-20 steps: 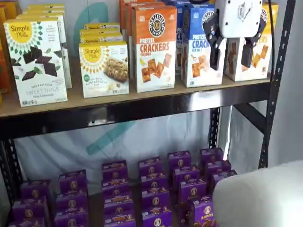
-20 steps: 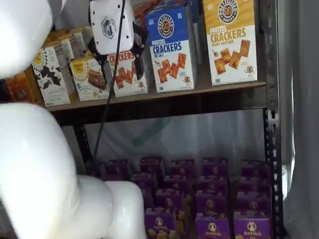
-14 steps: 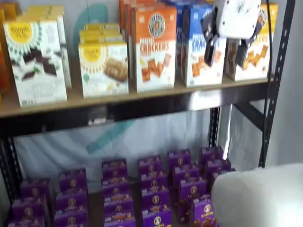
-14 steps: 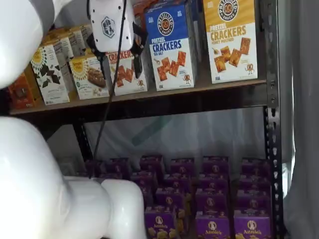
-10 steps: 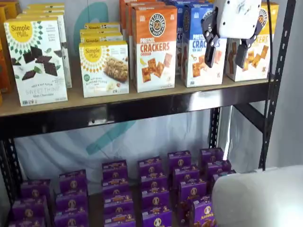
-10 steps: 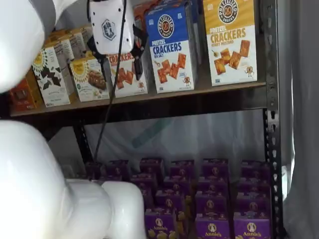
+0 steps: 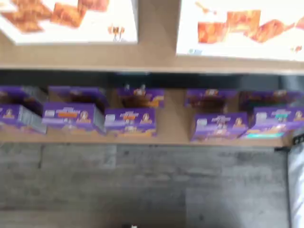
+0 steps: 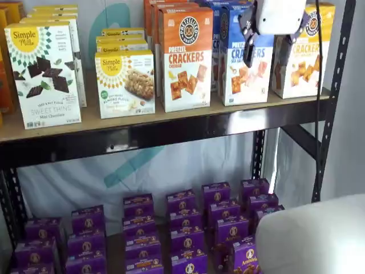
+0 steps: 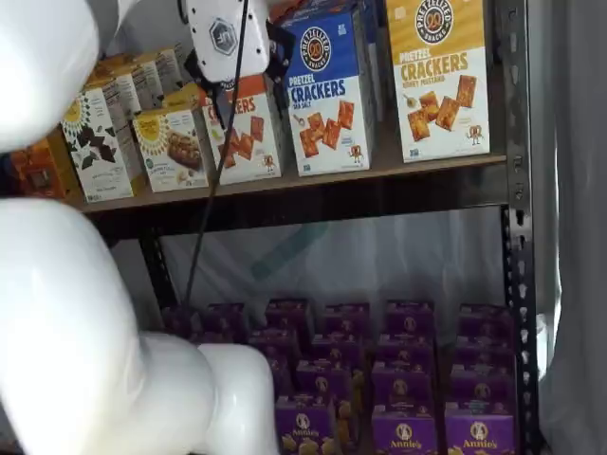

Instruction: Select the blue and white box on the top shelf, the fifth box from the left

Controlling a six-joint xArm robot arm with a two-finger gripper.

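Observation:
The blue and white box [image 8: 240, 77] stands on the top shelf [image 8: 171, 130] between an orange-topped and a yellow-topped box; it shows in both shelf views [image 9: 327, 100]. My gripper [image 8: 267, 47] hangs from the view's top edge, open and empty, in front of the blue box's upper right part. In a shelf view my gripper [image 9: 237, 83] lies just left of that box. The wrist view shows the shelf plank [image 7: 156, 57] and the white lower ends of two cracker boxes; my fingers do not show there.
An orange-topped cheddar box [image 8: 185, 57] and a yellow-topped box [image 8: 305, 60] flank the blue one. Simple Mills boxes [image 8: 43, 74] stand further left. Several purple boxes [image 8: 182, 228] fill the lower shelf. A black upright [image 8: 331, 97] stands at the right. My white arm [image 9: 76, 313] fills the foreground.
My gripper has risen a little in front of the boxes' upper parts and drifted slightly left. It stays open. The boxes have not moved.

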